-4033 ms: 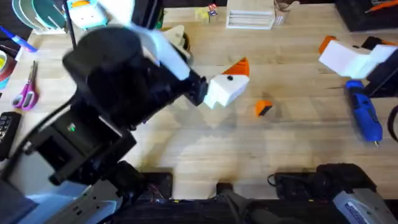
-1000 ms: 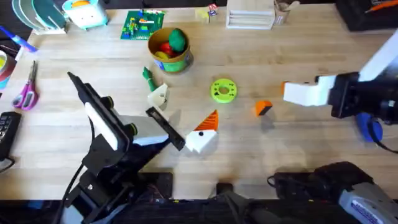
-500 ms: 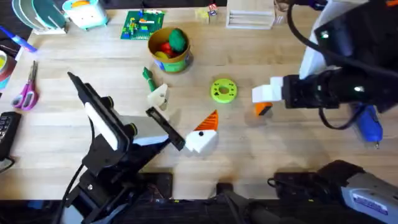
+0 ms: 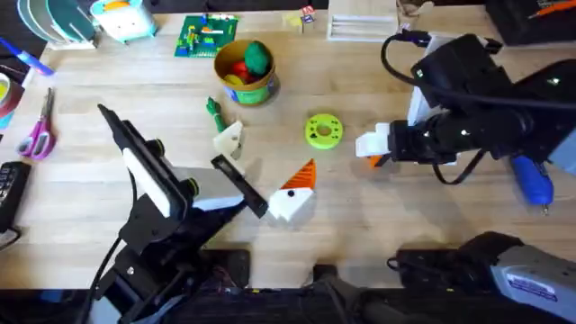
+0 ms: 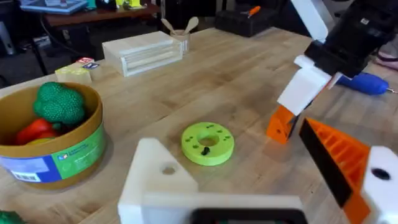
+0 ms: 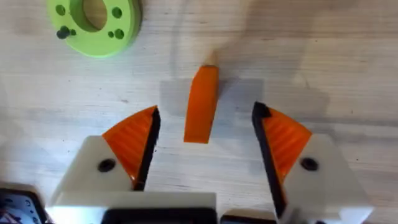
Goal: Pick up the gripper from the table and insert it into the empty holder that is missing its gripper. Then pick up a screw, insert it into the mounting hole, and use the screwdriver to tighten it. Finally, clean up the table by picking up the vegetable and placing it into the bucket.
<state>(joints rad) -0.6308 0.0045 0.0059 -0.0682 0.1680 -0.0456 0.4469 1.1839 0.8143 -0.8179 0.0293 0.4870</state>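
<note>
My right hand (image 6: pixel 202 158) hangs over the worktop (image 4: pixel 432 225) with its two orange-padded fingers (image 6: pixel 134 146) spread wide and nothing between them but air and the gripper (image 6: pixel 201 104), the small orange wedge I am after. In my right wrist view the wedge lies on the wood just ahead of the gap, centred between the pads, its long axis running straight along my reach and parallel to the pad faces, touching neither. From overhead my right hand (image 4: pixel 372 144) sits directly over the gripper (image 4: pixel 378 160), with the lime green disc (image 4: pixel 324 130) just beside it toward the middle of the worktop.

My left hand (image 4: pixel 270 189), with one orange pad in place, rests well apart from the wedge, nearer my left base; its bare off-white holder (image 5: pixel 163 180) fills the foreground of the left wrist view, and with one pad missing, the hand is fully open. The right arm is clearly the nearer one, and I judge the coming move to be a straight descent and a squeeze across the wedge's narrow sides.

The bucket (image 4: pixel 245 76) stands at the far side holding red, yellow and rounder green toy vegetables; the dark green vegetable (image 4: pixel 214 112) lies outside it, on the wood just beside. The blue screwdriver (image 4: pixel 531 180) lies beyond my right arm.
</note>
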